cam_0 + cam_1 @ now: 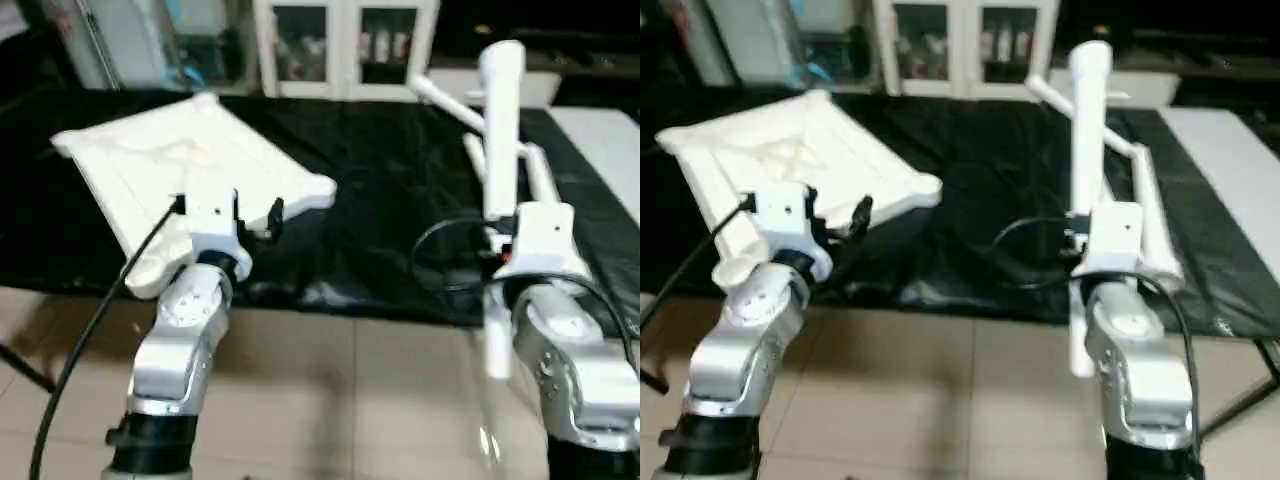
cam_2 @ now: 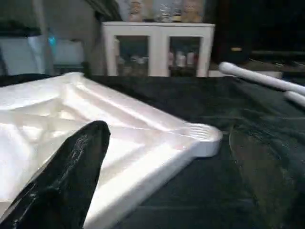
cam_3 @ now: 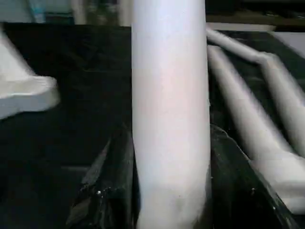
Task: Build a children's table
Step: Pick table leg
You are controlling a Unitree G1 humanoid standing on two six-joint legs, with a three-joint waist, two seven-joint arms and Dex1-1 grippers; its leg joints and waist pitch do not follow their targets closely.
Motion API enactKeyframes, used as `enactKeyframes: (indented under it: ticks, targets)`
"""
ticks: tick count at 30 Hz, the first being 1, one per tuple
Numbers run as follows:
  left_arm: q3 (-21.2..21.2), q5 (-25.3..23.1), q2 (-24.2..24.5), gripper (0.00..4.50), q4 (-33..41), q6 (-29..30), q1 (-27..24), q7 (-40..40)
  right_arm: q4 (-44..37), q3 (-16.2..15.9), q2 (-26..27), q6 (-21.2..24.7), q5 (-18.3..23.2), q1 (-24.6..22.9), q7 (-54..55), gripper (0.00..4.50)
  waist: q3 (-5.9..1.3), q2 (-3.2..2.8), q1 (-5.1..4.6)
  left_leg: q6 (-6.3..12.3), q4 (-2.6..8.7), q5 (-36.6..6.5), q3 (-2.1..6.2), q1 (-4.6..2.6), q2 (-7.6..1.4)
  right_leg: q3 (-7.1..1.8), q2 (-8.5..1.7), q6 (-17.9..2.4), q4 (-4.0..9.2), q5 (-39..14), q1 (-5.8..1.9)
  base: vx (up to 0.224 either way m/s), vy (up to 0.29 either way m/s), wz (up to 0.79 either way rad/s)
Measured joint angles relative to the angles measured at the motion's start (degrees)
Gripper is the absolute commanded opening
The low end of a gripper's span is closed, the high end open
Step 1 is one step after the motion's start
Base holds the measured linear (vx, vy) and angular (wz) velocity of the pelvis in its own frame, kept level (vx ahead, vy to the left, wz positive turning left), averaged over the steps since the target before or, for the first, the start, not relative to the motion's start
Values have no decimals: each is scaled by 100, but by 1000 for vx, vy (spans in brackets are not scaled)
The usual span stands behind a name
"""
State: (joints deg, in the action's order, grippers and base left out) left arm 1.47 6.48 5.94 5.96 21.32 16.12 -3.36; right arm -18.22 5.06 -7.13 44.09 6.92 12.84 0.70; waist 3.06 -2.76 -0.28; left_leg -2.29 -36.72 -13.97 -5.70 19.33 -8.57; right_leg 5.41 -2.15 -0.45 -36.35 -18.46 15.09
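The right gripper (image 3: 167, 191) is clamped on a long white tapered plastic tube leg (image 1: 1088, 140); in the right wrist view a black finger is seen pressed to each side of the tube. The leg is held upright, long axis near vertical, with one end raised well above the gripper and the other end hanging below it, in front of the near edge of the black-covered work table (image 1: 390, 200).

The left gripper (image 1: 228, 212) is spread wide and grasps nothing. It is placed just at the near edge of the white square plastic tabletop (image 1: 180, 160), which lies ribbed underside up on the left part of the work table, apparently tilted a little. One round corner socket (image 2: 202, 133) is seen pointing toward the middle of the table, another (image 1: 735, 270) just below the left gripper at the near edge.

The tabletop lies to the left of the held leg, well apart, with bare black cover between. The right arm is judged nearer to the middle socket, so the leg must be carried leftward and its end lined up with that socket. Three more white tube legs (image 1: 1150, 215) lie flat on the table behind the right gripper, long axes running away from the robot.
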Motion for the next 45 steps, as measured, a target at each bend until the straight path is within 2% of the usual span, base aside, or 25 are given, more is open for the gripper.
enactKeyframes:
  ticks: [1, 2, 3, 4, 5, 6, 7, 8, 9, 10, 11, 12, 13, 14, 15, 17, 18, 20, 22, 24, 26, 31, 35, 39, 45]
  targets:
    - [106, -8, 45, 450, 0, 5, -9, 9, 3, -194, 0, -2, 27, 75, -76, 149, -16, 75, -59, 15, 39, -30, 24, -34, 57, -41, -28, -146, -136, -80, 61, 212, 57, -3]
    - [167, -13, 58, 450, 5, 7, -7, 17, -17, -311, -28, -27, 27, 100, -135, 149, -31, 111, -150, 98, 49, -47, 249, -35, 207, -28, -32, -117, -315, -125, 128, 202, 13, 10]
    - [172, -16, 37, 450, 9, 9, -9, 20, -16, -373, -48, -39, 22, 95, -198, 149, -56, 161, -260, 174, 63, -96, 532, -48, 398, -115, -64, -44, -501, -155, 261, 176, -32, 25]
    - [155, -16, 33, 450, 12, 9, -9, 21, -16, -373, -26, -40, 21, 87, -202, 149, -79, 236, -325, 224, 103, -125, 721, -71, 591, -238, -93, 30, -438, -179, 344, 176, -32, 25]
    - [137, -16, 33, 450, 25, 9, -3, 21, -16, -356, -11, -49, 20, 86, -188, 149, -103, 349, -365, 255, 117, -145, 847, -79, 787, -405, -140, 215, -298, -9, 330, 173, -84, 41]
    - [-10, -5, -101, 450, 10, 23, 14, 10, 12, -221, -42, -63, -9, -39, -147, 149, -110, 331, -355, 834, -254, -255, 636, 73, 786, -541, -72, 214, -222, -118, 141, 198, -4, 63]
    - [-147, 1, -160, 450, 14, 25, -2, -7, 111, -93, -61, -50, -50, -57, -82, 149, -78, 367, -269, 985, -579, -292, 431, 195, 722, -666, -21, 221, -98, -134, -5, 198, -4, 63]
    - [-183, 3, -151, 450, 20, 25, -5, -14, 127, -30, -62, -46, -78, -50, -26, 149, -83, 352, -151, 973, -713, -281, 278, 306, 706, -720, -11, 222, 35, -127, -116, 211, 75, 49]
    - [-141, 2, -71, 450, 60, 25, -2, -14, 115, -27, -46, -46, -88, 0, 11, 149, -99, 317, -19, 843, -584, -199, 201, 430, 634, -728, 39, 224, 178, -119, -221, 204, 17, 3]
    - [-102, 2, -20, 450, 76, 24, 19, -15, 85, -33, -48, -48, -98, 22, 13, 149, -160, 140, 75, 741, -206, -99, 202, 480, 478, -649, 149, 223, 266, -134, -309, 204, 17, 3]
    - [-55, 2, 19, 450, 114, 19, 37, -16, 79, -44, -43, -55, -102, 60, 12, 149, -173, -26, 100, 529, 79, 239, 250, 439, 276, -503, 280, 227, 249, -217, -344, 121, -1, -1]
    - [84, -5, 95, 450, 127, 16, -33, -15, 113, -169, 68, -44, -85, 110, 1, 149, -155, -24, 108, 283, -129, 87, 300, 422, 294, -287, 164, 254, -328, -368, -140, 134, 1, -8]
    - [199, -12, 140, 450, 35, 36, -56, -17, 96, -335, 65, -38, -76, 95, -13, 149, -164, 2, 48, 314, -204, -3, 319, 382, 327, -247, 103, 255, -759, -375, 66, 134, 1, -8]
    - [202, -12, 121, 450, -1, 53, -55, -29, 103, -354, 31, -10, -82, 55, -15, 149, -165, -12, 53, 336, -208, -55, 308, 334, 361, -249, 80, 283, -918, -359, 292, 205, 38, -1]
    - [158, -12, 104, 450, 4, 52, -49, -89, 153, -349, -113, 79, -105, 57, -17, 149, -163, -1, 49, 339, -174, -98, 275, 247, 416, -269, 41, 377, -883, -301, 570, 161, 59, 15]
    - [44, 3, 106, 450, 5, 17, -38, -213, 250, -310, -283, 186, -177, 63, -43, 149, -124, 112, 37, 348, -97, -161, 161, 61, 537, -322, -69, 478, -676, -125, 864, 153, 31, 10]
    - [-39, 10, 122, 450, 27, -3, -29, -312, 304, -276, -329, 247, -228, 66, -61, 149, -83, 247, 42, 328, -63, -214, 34, -69, 624, -371, -149, 268, -346, 228, 894, 125, -62, 6]
    - [-306, 41, 105, 450, 36, 7, -42, -526, 446, -201, -472, 375, -270, 60, -80, 149, -51, 330, 69, 472, -130, -312, -39, -119, 621, -503, -130, 92, -227, 511, 806, 123, -75, 9]
    - [-685, 119, 132, 450, 102, 13, -51, -850, 646, -124, -607, 467, -344, 71, -95, 149, -65, 282, 156, 454, -274, -281, 91, -40, 563, -518, -94, 11, -163, 519, 722, 135, -65, 4]
    - [-798, 158, 261, 450, 237, 13, -70, -1130, 738, -99, -700, 467, -387, 169, -95, 149, -69, 156, 189, 6, -15, -29, 152, 88, 312, -448, 15, 11, -206, 519, 721, 58, -20, -2]
    - [-924, 138, 530, 450, 321, -59, -204, -1455, 787, -181, -809, 457, -406, 279, -225, 149, -75, 125, 199, -63, -39, 12, 134, 170, 229, -452, 51, 2, -160, 540, 725, 0, 0, 0]
    - [-1170, 112, 994, 450, 282, -427, -46, -2322, 945, -645, -1824, -366, -507, 699, -1257, 149, -47, 115, 252, -55, -27, 16, -48, 162, 173, -439, -28, -4, -27, 595, 684, -4, 56, 4]
    - [-1803, -446, 1984, 450, 164, -977, 961, -3322, 1157, -1294, -2907, -1718, -1012, 1048, -2439, 149, -12, 165, 227, 8, -8, 35, -279, 103, 96, -441, -110, 11, -47, 604, 649, -43, 15, 6]
    - [-2282, -1413, 2262, 450, -540, -1898, 1808, -3618, 1286, -1759, -3280, -2366, -1230, 1394, -3290, 149, 9, 196, 207, 34, -6, 50, -322, 85, 91, -454, -127, 28, -43, 614, 631, 0, 0, 0]
    - [-2812, -2277, 2252, 450, -1531, -2599, 2741, -3602, 1510, -2408, -3713, -2719, -1597, 1841, -4075, 149, 16, 205, 229, 92, -7, 95, -334, 170, 83, -448, -131, 43, -41, 642, 699, 0, 0, 0]
